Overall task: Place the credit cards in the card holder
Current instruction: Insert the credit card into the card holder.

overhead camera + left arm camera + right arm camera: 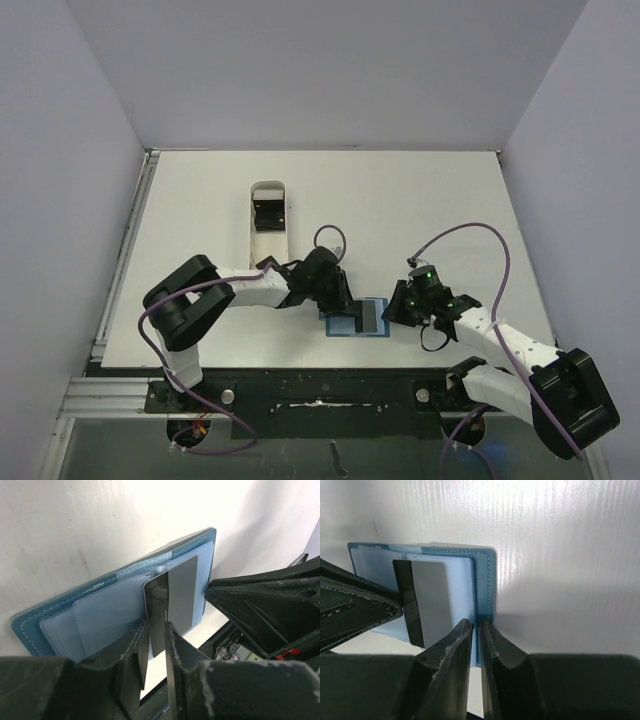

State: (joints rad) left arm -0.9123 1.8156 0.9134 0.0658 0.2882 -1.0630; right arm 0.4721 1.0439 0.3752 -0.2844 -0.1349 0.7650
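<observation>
The teal-blue card holder (343, 326) lies open near the table's front edge, its clear pockets facing up (100, 615). My left gripper (157, 632) is shut on a dark credit card (180, 595), which lies with its far end in the holder's right-hand pocket. In the right wrist view the same credit card (427, 595) looks grey where the clear pocket covers it. My right gripper (476, 627) is shut on the holder's right edge (484, 580). From above, the left gripper (345, 305) and right gripper (392, 312) flank the holder.
A long white oval-ended tray (268, 245) stands behind the left arm, with more black cards (268, 214) in its far end. The table's front edge runs just beyond the holder. Grey walls enclose the table on three sides.
</observation>
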